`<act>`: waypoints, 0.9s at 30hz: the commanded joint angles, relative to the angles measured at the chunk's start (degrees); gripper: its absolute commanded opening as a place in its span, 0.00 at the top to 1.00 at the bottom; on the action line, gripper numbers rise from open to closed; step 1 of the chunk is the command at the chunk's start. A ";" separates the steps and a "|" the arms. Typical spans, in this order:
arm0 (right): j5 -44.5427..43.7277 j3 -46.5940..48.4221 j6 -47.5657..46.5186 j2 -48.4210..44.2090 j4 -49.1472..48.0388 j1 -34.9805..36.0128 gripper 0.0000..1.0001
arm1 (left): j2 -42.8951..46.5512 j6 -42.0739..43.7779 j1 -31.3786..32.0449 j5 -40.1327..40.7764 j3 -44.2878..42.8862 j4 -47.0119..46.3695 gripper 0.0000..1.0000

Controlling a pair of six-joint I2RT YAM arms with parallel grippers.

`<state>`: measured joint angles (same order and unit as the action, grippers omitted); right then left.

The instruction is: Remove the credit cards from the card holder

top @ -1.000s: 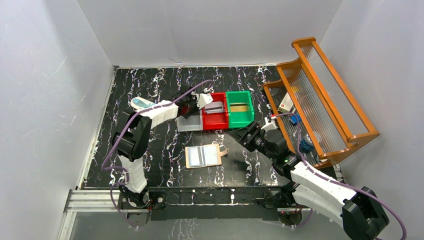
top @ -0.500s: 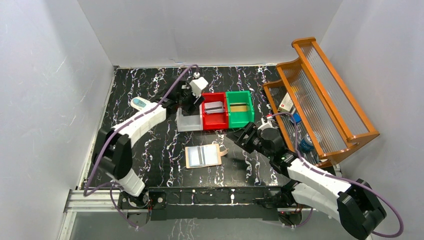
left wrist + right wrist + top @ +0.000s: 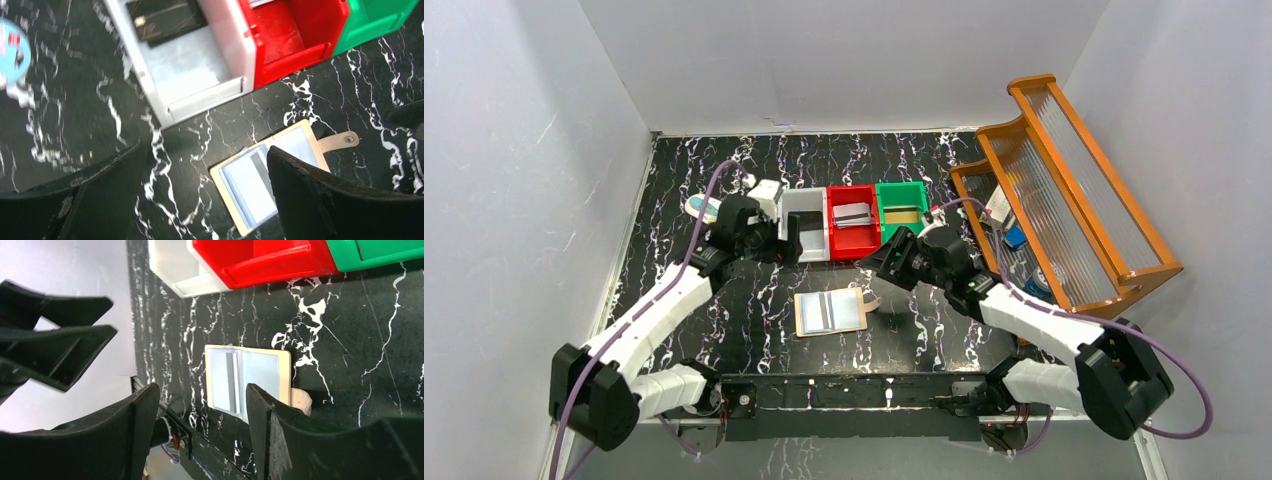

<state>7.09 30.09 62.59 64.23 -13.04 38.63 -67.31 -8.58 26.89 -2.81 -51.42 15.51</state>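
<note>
Place: enclosed robot test cell, lab-like.
Walls: plain white panels (image 3: 844,60) left, far, right.
Surface: black marbled table (image 3: 754,160).
Near edge: aluminium rail (image 3: 614,398) carrying robot arms (image 3: 656,305).

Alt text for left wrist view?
The open card holder lies flat on the marbled table under the open left gripper. Beyond it, a white bin holds a black card, beside a red bin and green bin.

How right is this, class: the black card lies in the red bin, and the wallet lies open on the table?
Wrong bin: the black card lies in the white bin, as the left wrist view shows. The wallet does lie open on the table.
</note>
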 commanded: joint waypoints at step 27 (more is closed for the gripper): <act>-19.90 46.01 -11.26 39.59 40.95 26.24 0.25 | 24.83 -21.05 -0.99 30.92 13.27 12.71 0.02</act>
<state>-12.88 71.59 52.51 101.01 26.04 64.07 -44.69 -29.65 26.24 26.17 -39.51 27.57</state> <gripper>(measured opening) 0.751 0.983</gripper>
